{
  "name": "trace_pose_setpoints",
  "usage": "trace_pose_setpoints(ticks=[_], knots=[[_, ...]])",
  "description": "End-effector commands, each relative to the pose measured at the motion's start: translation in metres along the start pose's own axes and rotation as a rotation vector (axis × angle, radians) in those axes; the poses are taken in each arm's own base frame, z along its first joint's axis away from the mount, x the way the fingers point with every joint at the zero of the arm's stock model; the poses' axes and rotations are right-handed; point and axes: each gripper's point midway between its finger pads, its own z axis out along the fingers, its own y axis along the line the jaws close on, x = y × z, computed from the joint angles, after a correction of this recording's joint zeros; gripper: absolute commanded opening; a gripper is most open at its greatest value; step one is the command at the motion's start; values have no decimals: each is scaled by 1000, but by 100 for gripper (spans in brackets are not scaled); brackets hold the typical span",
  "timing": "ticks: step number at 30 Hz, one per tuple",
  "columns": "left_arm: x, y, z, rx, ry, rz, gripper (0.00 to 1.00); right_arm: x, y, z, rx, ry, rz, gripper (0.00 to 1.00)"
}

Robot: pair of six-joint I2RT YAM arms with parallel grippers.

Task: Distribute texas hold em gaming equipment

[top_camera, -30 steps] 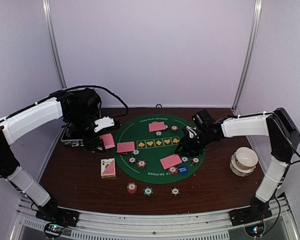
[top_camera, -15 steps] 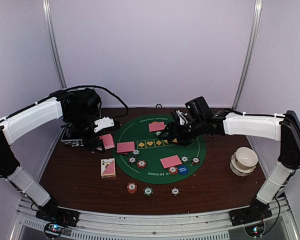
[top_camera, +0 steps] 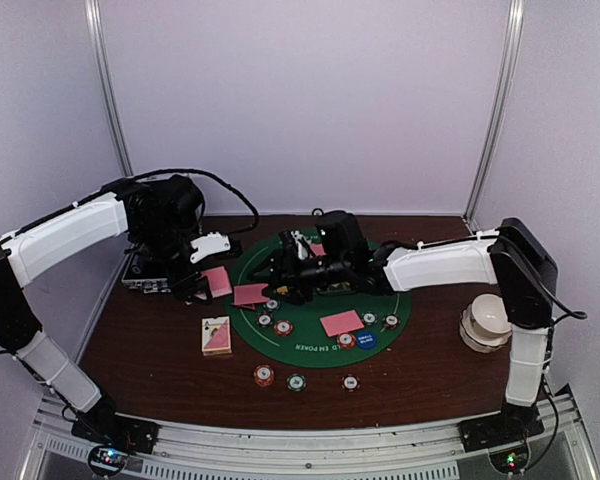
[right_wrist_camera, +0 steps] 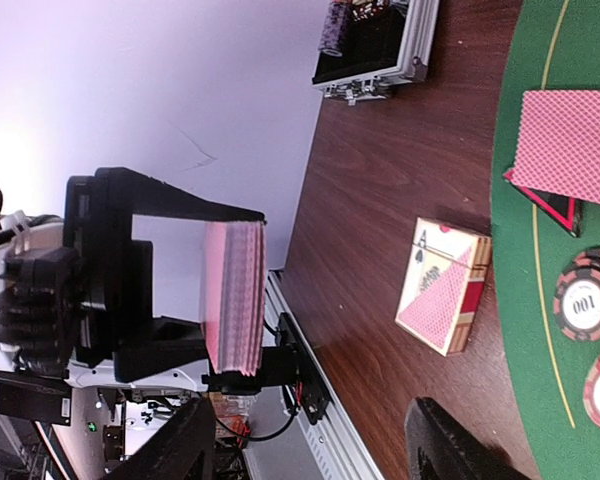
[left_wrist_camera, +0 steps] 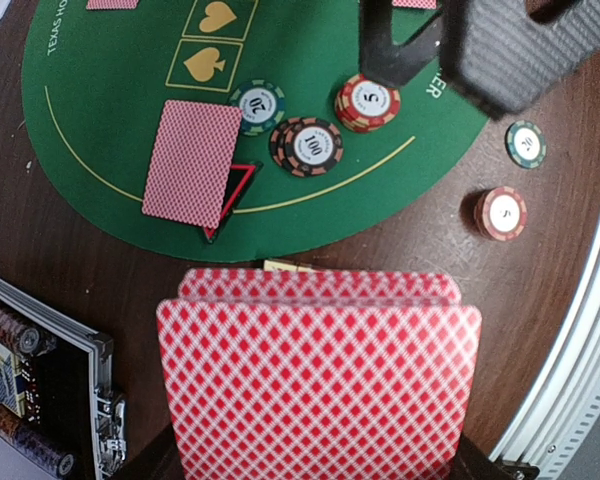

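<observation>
Black-fingered right gripper [right_wrist_camera: 310, 445] stood partly open and empty, reaching across the mat [top_camera: 302, 342] toward the left side of the tabletop [top_camera: 160, 370]. It faced the deck [left_wrist_camera: 320, 380], close but apart.

Left gripper [top_camera: 212, 278] was clamped on that deck, holding it edge-up above the tabletop just off the mat's left rim. The cards sat squared, slightly stepped at the top.

Below the deck, one dealt hand [left_wrist_camera: 192, 163] lay on the mat's left rim, overlapping the triangle [left_wrist_camera: 236, 189], with chips [left_wrist_camera: 307, 146] just beside. Another hand [top_camera: 341, 323] lay near the mat's front rim, a blue disc [top_camera: 365, 340] close by. Three loose chips [top_camera: 296, 382] sat on bare tabletop toward the front edge. The card box [top_camera: 216, 336] lay front-left of the mat and the case [top_camera: 145, 276] was at the far-left corner.

Likely step: right gripper pulls the next card off the deck. To do it well, line one finger on each face of the outermost card and bite only its free edge. Close lightly so one card comes, then slide it along the card's plane. Left grip should hold firm and steady, or the stack could fan or drop.
</observation>
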Motion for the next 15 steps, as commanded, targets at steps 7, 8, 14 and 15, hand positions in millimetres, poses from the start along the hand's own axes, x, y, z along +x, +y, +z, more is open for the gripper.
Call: trace_pose_setpoints(ticks=[7,8,14,15], knots=[[-13,6,-10,-15,-55,-10,0,-6,43,32,-172,5,1,69],[-13,6,-10,-14,-55,-10,0,-6,44,35,-176,9,1,69],[-14,6,-11,-17,-57,-8,0,-2,44,49,-188,37,12,69],[-14,6,-11,-16,-59,-8,0,-2,44,52,-190,41,11,69]])
